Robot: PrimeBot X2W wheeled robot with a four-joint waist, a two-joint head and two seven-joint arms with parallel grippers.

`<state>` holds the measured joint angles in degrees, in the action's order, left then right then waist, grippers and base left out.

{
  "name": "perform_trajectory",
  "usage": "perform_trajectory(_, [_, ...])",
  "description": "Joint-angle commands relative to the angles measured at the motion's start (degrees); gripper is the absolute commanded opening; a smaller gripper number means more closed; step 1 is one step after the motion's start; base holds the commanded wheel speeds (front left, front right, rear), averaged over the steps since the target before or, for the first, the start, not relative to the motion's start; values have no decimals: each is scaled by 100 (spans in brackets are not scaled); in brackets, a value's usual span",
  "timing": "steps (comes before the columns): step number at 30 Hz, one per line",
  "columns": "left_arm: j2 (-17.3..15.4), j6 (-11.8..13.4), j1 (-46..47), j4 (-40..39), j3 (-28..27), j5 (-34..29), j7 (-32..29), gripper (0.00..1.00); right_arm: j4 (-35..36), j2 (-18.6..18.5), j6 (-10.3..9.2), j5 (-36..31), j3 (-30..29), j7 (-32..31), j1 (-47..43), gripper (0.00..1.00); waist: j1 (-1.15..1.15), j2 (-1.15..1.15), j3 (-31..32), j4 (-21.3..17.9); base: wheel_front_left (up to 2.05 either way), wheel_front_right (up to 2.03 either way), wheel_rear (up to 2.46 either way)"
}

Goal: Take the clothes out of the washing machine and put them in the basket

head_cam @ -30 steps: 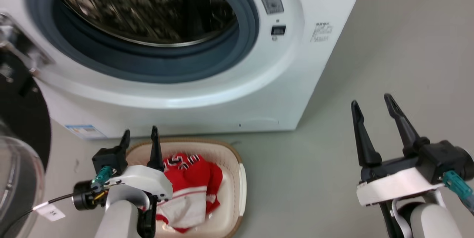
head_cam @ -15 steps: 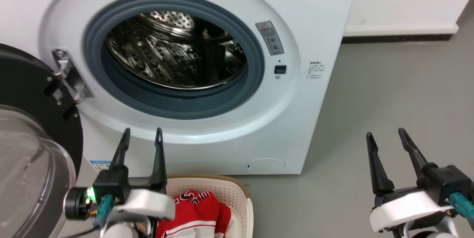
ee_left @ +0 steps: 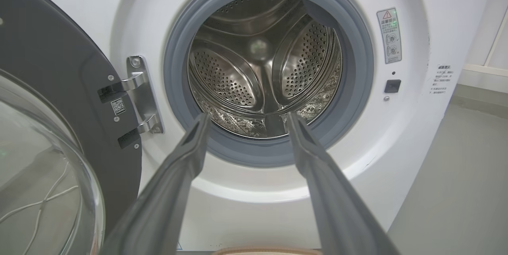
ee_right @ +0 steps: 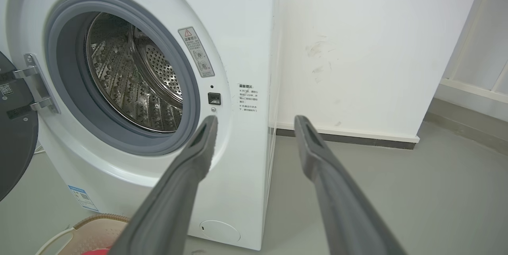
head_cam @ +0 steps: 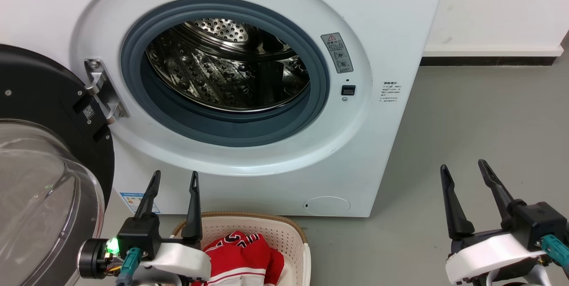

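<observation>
The white washing machine (head_cam: 391, 19) stands with its black-rimmed glass door (head_cam: 40, 152) swung open to the left; only bare steel shows in its drum (head_cam: 231, 68) (ee_left: 262, 64) (ee_right: 131, 76). In front of it on the floor sits the cream basket (head_cam: 284, 235) with red clothes (head_cam: 249, 259) showing white lettering and stripes. My left gripper (head_cam: 174, 175) (ee_left: 245, 117) is open and holds nothing, above the basket's left part and pointing at the drum. Out to the right over the floor, my right gripper (head_cam: 463, 165) (ee_right: 254, 119) is open, nothing between its fingers.
Grey floor (head_cam: 480, 126) extends to the right of the machine up to a white wall with a dark skirting (head_cam: 489, 61). The open door takes up the space at the left. A corner of the basket (ee_right: 95, 227) shows in the right wrist view.
The head camera has tilted up, so the machine's opening sits lower in the picture and less of the basket shows. Both grippers stay open; the left has risen and the right has shifted a little.
</observation>
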<state>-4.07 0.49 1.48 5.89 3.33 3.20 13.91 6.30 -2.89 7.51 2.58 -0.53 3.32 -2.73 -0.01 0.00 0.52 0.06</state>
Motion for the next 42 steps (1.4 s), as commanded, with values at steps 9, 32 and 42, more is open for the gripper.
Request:
perform_trajectory(9, [-62, 60, 29, -64, 43, 24, -58, 100, -7, 4, -3, 52, 10, -12, -56, 100, 1, 0, -13, -6, 0, 0, 0])
perform_trajectory(32, [-31, -114, 114, 187, -164, 1759, -500, 0, -443, -95, 0, 1915, 28, -93, 165, 0, 1, 0, -12, -21, 0, 0, 0])
perform_trajectory(42, [-10, -212, 161, 259, -271, 2778, -707, 0, -667, -138, -1, 2981, 13, -162, 278, 0, 1, 0, -17, -20, 0, 0, 0])
